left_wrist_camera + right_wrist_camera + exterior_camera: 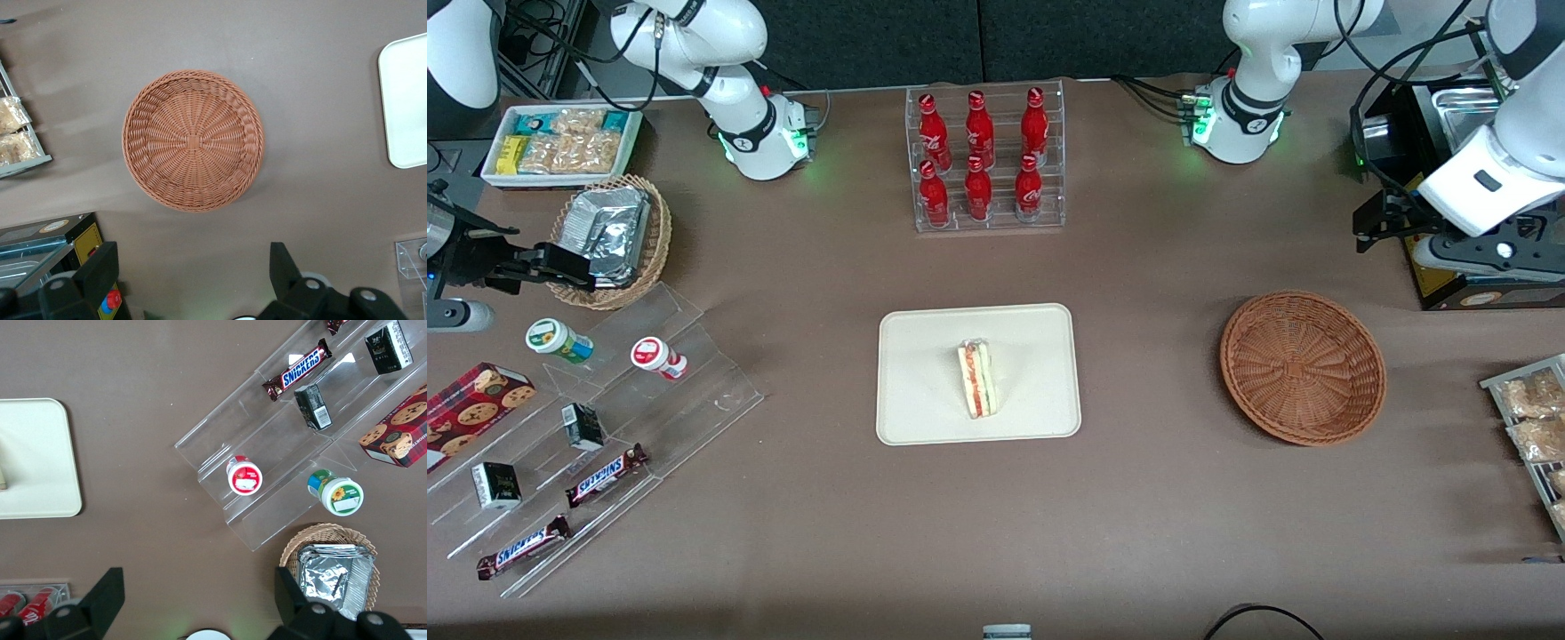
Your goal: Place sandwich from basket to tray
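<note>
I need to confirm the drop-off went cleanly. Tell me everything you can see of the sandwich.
The sandwich is a small wedge of pale white bread with red-orange and green filling layers, in what looks like clear wrap. It lies near the middle of the cream tray, its long edge running toward the front camera, touching only the tray. Nothing grips it: the gripper hangs with open jaws above the table near the bare wicker basket, toward the working arm's end.
</note>
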You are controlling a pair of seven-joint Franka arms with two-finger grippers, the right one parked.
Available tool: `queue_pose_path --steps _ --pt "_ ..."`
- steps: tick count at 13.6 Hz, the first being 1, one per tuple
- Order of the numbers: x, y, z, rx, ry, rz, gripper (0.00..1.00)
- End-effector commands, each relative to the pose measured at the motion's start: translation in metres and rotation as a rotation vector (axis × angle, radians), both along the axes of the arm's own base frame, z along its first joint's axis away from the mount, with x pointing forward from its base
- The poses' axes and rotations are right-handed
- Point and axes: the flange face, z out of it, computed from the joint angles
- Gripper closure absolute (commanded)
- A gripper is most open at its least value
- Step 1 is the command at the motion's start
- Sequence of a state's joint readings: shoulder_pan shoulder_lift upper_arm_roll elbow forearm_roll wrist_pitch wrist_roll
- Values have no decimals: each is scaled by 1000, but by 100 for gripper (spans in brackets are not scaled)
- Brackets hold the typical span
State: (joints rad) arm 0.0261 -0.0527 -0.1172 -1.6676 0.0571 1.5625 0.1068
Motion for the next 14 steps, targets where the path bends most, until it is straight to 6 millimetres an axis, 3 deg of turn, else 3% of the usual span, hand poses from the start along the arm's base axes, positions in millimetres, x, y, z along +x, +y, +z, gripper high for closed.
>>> queue_pose_path --steps 1,4,10,14 --pt "3 -2 6 12 6 -8 0" --pt "5 -1 7 11 -8 -7 0" --pt "15 -2 30 1 -56 -5 0" --pt "17 -1 25 3 -45 36 0"
